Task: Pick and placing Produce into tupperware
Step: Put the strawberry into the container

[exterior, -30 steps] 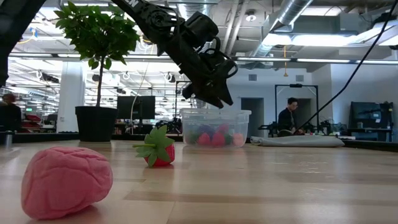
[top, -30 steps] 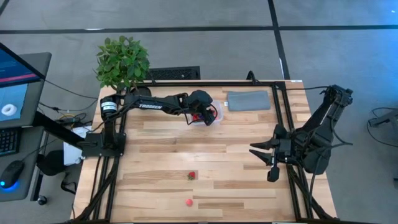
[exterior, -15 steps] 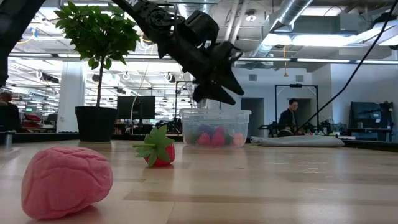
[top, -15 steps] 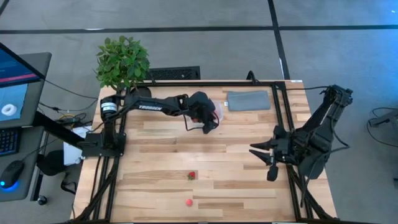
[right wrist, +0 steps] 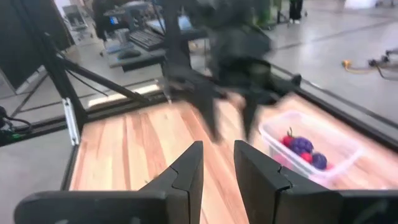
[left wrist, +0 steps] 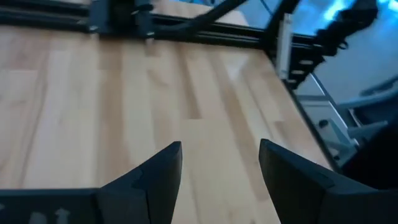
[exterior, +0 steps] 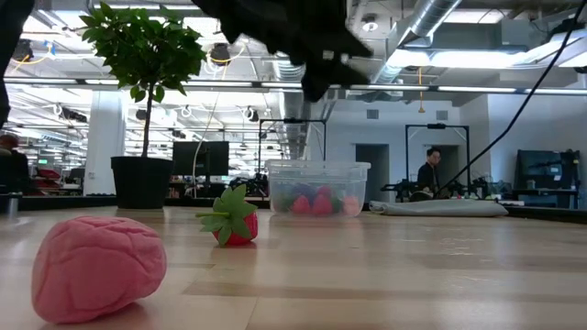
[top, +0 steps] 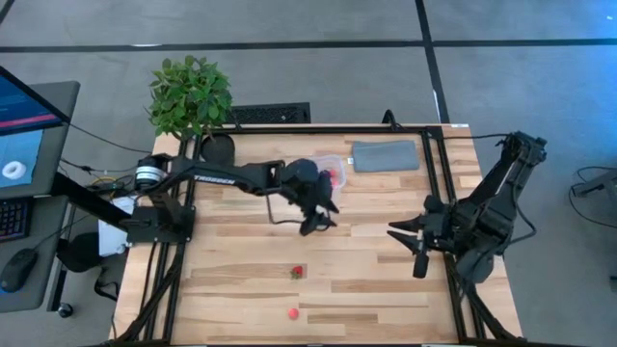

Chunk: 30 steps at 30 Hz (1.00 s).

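The left gripper [top: 319, 217] hangs above the middle of the wooden table [top: 251, 246], just on the near side of the tupperware [top: 333, 172]; its fingers [left wrist: 163, 168] stand apart with only bare wood showing between them, so it carries nothing. The clear tupperware sits toward the far edge of the table and already holds several pieces of produce: red and pink pieces show through its wall in the low view, and dark purple pieces [right wrist: 303, 145] with red ones in the right wrist view. Two pieces of produce lie loose on the near part of the table, well apart from the box: a red strawberry with a green top [top: 297, 273] and, closer to the near edge, a pink berry [top: 292, 313]. The table between the left gripper and these two pieces is bare. Just beside the tupperware, toward the right arm's side, lies a flat grey pad [top: 385, 155]. A leafy potted plant [top: 190, 96] stands at the far left corner, behind the left arm's base. The right gripper [top: 416, 256] waits near the right edge of the table, its fingers drawn close together and gripping nothing. In the room beyond the table, a person [exterior: 426, 170] shows in the background of the low view.
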Each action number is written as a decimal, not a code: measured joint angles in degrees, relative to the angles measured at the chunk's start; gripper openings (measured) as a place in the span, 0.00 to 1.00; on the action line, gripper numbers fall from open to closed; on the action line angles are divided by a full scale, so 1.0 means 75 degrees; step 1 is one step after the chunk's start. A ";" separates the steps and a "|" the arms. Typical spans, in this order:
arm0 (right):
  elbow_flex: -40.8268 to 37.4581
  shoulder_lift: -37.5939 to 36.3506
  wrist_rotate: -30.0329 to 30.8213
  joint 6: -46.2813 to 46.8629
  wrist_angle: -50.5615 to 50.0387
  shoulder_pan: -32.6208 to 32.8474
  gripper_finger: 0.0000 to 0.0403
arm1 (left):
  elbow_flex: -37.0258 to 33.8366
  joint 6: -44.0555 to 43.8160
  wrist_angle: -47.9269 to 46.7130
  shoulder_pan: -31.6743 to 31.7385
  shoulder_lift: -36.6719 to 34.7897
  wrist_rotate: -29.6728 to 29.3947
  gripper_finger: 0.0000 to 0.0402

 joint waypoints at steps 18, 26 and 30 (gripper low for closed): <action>-0.0003 0.1965 -0.1684 0.1825 0.0199 -0.0996 0.28 | -0.0055 0.0135 -0.2483 -0.1587 -0.0678 -0.1184 0.44; -0.0003 0.3050 -0.3066 0.0858 0.2439 -0.1583 0.28 | -0.0058 -0.0116 -0.3527 -0.2438 -0.0728 -0.1856 0.43; -0.0003 0.3510 -0.3338 0.0702 0.3325 -0.1805 0.28 | -0.0058 -0.0389 -0.3761 -0.3027 -0.0862 -0.2315 0.43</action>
